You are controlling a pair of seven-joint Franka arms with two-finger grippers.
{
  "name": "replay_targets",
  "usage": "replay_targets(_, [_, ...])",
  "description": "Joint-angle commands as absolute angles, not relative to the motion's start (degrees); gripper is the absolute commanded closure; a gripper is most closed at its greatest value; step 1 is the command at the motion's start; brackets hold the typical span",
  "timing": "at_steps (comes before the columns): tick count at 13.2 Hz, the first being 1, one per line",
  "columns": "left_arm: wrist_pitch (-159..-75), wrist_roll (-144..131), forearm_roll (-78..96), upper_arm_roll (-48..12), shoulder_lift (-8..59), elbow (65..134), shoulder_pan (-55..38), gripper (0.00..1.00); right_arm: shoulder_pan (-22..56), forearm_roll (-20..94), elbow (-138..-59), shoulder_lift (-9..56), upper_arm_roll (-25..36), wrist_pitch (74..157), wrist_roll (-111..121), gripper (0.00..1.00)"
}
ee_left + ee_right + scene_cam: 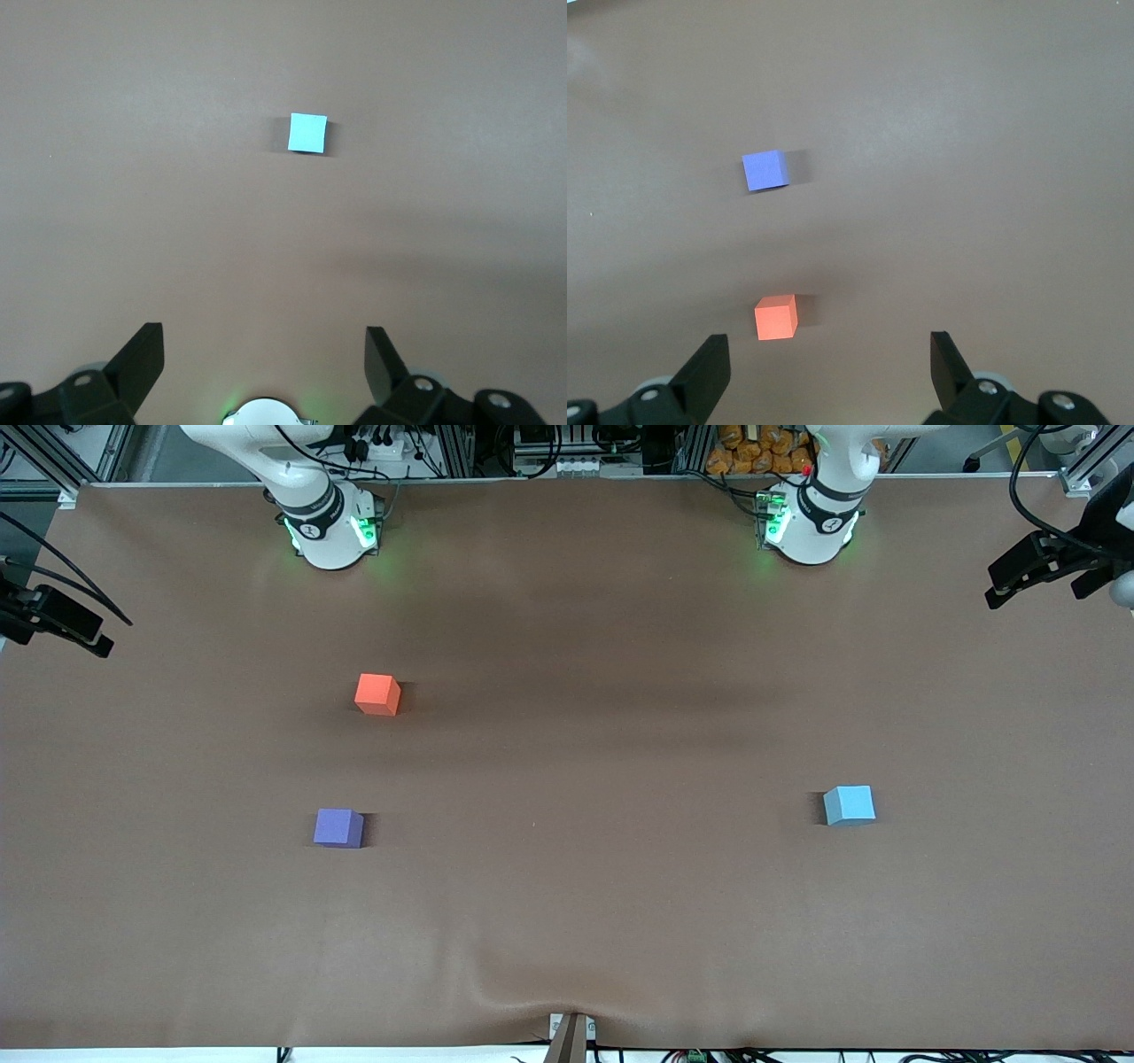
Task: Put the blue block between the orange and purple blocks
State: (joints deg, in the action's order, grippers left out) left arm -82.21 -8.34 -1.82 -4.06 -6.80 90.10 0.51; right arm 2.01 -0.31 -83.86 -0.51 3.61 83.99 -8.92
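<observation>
The blue block sits on the brown table toward the left arm's end. It also shows in the left wrist view. The orange block and the purple block sit toward the right arm's end, apart from each other, the purple one nearer to the front camera. Both show in the right wrist view, orange and purple. My left gripper is open and empty, high over the table, well short of the blue block. My right gripper is open and empty, high over the table, well short of the orange block.
The two arm bases stand at the table's back edge. My black grippers with cables jut in at both ends of the table. The brown cover has a wrinkle at its front edge.
</observation>
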Motion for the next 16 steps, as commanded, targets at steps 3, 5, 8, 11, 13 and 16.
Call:
replay_targets(3, [-81.74,-7.47,-0.7,-4.04,-6.86,89.91,0.53,0.0,0.88,0.88,-82.79,-0.09,3.08,83.32,-8.44,0.0])
replay_targets(5, [-81.74,-7.12,-0.7,-4.04,-6.42,89.74,0.53,0.0,0.79,0.88,-82.79,0.09,3.08,83.41,-8.44,0.0])
replay_targets(8, [-81.74,-6.77,-0.7,-4.04,-6.24,89.56,0.53,0.0,0.7,1.92,-82.79,0.09,3.16,83.5,-8.35,0.0])
replay_targets(11, [-81.74,-6.77,-0.7,-4.04,-5.8,89.56,0.44,0.0,0.0,2.46,-82.79,0.09,3.16,83.41,-8.35,0.0])
replay_targets(13, [-81.74,-6.77,-0.7,-4.04,-5.8,89.56,0.53,0.0,-0.17,2.46,-82.79,0.09,3.16,83.41,-8.35,0.0])
replay_targets(16, [-81.74,-6.77,-0.7,-4.04,-5.71,89.56,0.53,0.0,-0.18,2.46,-82.79,0.09,3.16,83.41,-8.35,0.0])
